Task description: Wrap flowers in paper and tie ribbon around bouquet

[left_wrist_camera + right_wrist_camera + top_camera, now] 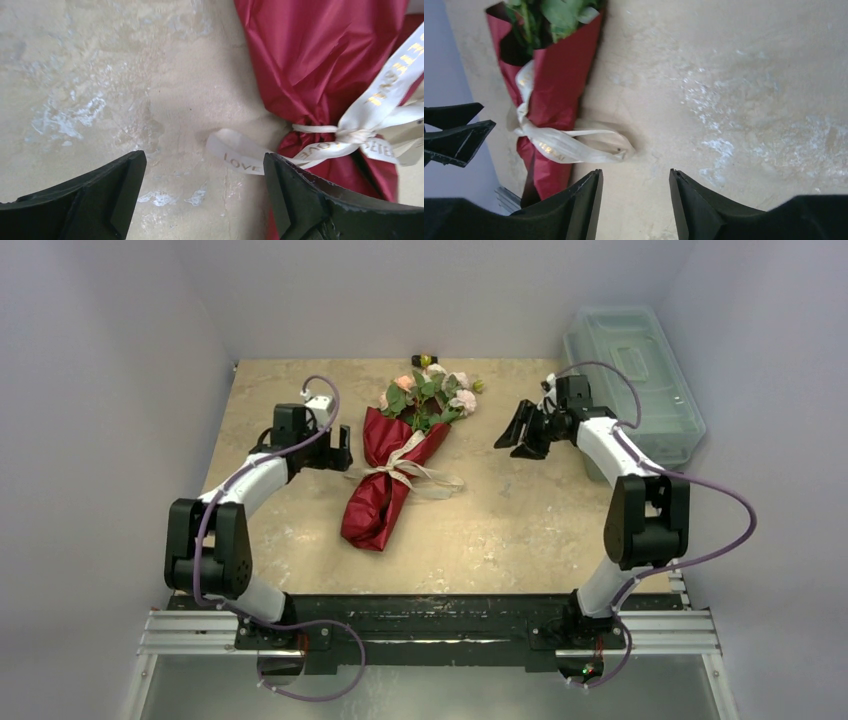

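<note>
Left gripper [203, 161] jaws wide apart, holding nothing. It sits just beside the bouquet [385, 480] at bow height. One ribbon [235, 150] tail lies on the table [500, 530] and runs up to one finger; can't tell if they touch.

Right gripper [634, 175] about half open, empty. It hangs between the bouquet and the clear bin [635, 380], well apart from both.

Status, my read:
- flowers [430, 395] are inside the paper [375, 505], rolled into a slim red cone. Done.
- ribbon is knotted round the middle. In the left wrist view the paper pinches in at the knot, so it looks cinched. Loops and tails spill to the right side on the table. Done.
- bouquet lies flat mid-table, blooms toward the far edge, tip toward the arm bases.

Nothing left that I can see apart from backing both arms off. Only risk: that tail by the left finger could snag on retreat.
</note>
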`<state>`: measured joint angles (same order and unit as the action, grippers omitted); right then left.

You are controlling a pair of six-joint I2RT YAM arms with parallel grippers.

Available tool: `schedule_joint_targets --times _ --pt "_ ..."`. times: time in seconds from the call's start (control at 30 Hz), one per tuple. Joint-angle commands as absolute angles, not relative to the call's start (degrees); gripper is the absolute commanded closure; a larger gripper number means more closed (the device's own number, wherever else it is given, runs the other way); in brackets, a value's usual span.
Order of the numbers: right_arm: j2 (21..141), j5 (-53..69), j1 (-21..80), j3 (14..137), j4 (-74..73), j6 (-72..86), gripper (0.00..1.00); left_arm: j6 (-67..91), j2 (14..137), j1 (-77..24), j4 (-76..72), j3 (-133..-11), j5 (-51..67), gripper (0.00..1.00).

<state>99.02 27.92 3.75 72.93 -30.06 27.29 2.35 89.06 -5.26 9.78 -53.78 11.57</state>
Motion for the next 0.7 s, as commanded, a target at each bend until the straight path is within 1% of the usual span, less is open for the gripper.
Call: schedule_joint_targets --times 0.0,0.07,0.1,0.27,0.4,0.47,0.5,0.57,0.63,0.67 --pt "93.65 27.56 5.32 79.15 -29.17 25.62 0.35 5.64 84.2 -5.1 10.92 -58.42 11.86 0.04" --pt "92.35 26.77 6.33 81.08 -29.49 25.51 0.06 8.81 83.28 -5.1 12.03 -58.8 9.53 0.03" --pt "91.79 26.2 6.87 81.83 -29.46 25.56 0.02 12.12 83.16 -5.1 12.98 -59.22 7.5 0.02" --pt "89.27 24.28 10.1 84.19 -27.46 25.73 0.01 25.91 82.11 -5.44 21.56 -62.24 4.67 0.0" --pt "84.4 18.46 15.53 82.98 -21.79 21.38 0.01 23.91 79.18 -5.62 30.08 -67.81 3.36 0.0" --pt "79.64 16.05 17.81 79.35 -16.21 20.91 0.01 21.67 77.72 -5.63 35.73 -72.52 0.64 0.0" --pt "76.54 11.96 19.53 76.08 -10.63 21.91 0.01 20.58 76.3 -5.67 37.25 -74.03 -1.13 0.0" --pt "70.46 8.46 20.22 68.29 -2.39 24.74 0.01 18.11 70.85 -5.63 33.19 -71.5 -3.78 0.0" --pt "65.43 5.83 20.28 61.71 1.04 27.83 0.01 19.88 65.22 -5.64 28.21 -62.98 -9.57 0.0" --pt "63.69 5.52 20.3 59.34 2.23 28.53 0.01 21.14 64.06 -5.63 29.98 -60.88 -12.47 0.0"
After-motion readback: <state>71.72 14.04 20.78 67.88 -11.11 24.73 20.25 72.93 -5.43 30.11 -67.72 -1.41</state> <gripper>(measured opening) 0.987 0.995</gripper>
